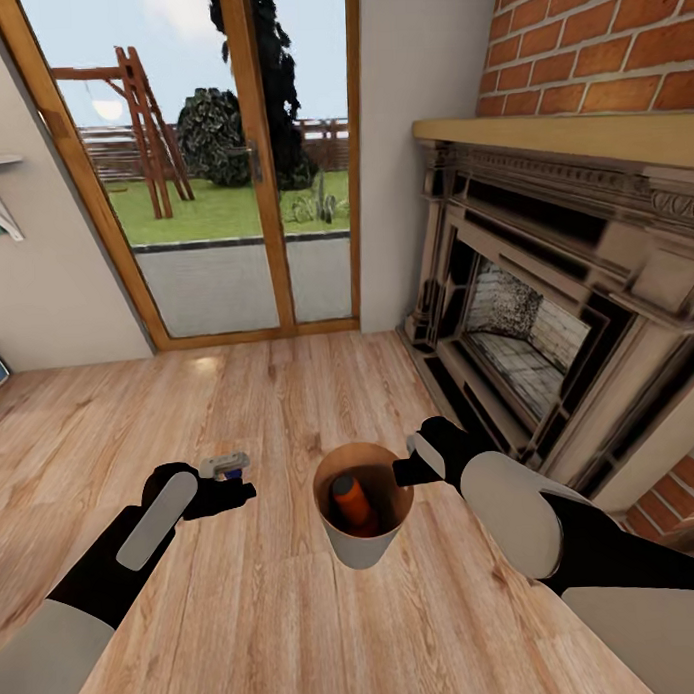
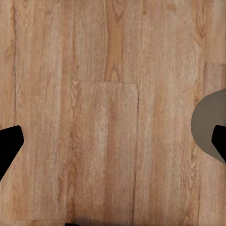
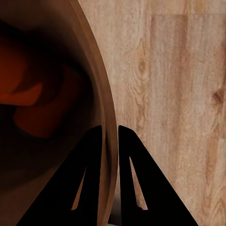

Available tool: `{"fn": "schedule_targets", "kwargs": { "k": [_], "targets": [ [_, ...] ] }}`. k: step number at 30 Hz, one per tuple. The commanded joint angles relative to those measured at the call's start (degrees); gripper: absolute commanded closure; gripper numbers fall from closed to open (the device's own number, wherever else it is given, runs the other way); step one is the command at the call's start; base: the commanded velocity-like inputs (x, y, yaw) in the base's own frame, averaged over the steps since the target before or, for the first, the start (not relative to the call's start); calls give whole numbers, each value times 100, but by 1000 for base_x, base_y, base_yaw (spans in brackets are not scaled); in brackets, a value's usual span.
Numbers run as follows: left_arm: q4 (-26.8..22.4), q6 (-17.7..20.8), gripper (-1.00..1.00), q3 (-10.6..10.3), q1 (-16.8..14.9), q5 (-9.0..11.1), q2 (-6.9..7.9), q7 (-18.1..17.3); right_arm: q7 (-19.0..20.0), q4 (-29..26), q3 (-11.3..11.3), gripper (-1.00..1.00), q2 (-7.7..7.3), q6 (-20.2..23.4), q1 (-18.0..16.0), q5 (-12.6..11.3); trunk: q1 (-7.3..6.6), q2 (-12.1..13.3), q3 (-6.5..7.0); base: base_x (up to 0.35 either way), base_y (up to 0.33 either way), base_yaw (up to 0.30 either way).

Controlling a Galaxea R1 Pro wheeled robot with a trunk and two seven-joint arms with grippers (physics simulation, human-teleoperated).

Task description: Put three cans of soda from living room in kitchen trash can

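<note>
Right gripper (image 3: 109,141) pinches the bin (image 1: 360,543) rim; orange can (image 1: 353,503) inside; left gripper (image 1: 235,478) is open and empty

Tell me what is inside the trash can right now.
In the head view, one orange can leans inside the trash can, which the right gripper grips by the rim. The bin's wall covers the bottom, so whether more cans lie lower cannot be told.
</note>
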Motion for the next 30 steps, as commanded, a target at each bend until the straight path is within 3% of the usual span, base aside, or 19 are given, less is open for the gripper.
{"fn": "schedule_targets", "kwargs": {
  "k": [1, 30],
  "targets": [
    [1, 0, -100, 0, 0, 0, 0, 0, 33, -1, -97, 100, 0, -4, -2, -104, 0, 0, 1, 0, 0, 0],
    [1, 0, -100, 0, 0, 0, -8, -5, 42, 4, -99, 100, 0, -110, 7, -119, 0, 0, 62, 0, 0, 0]
  ]
}}
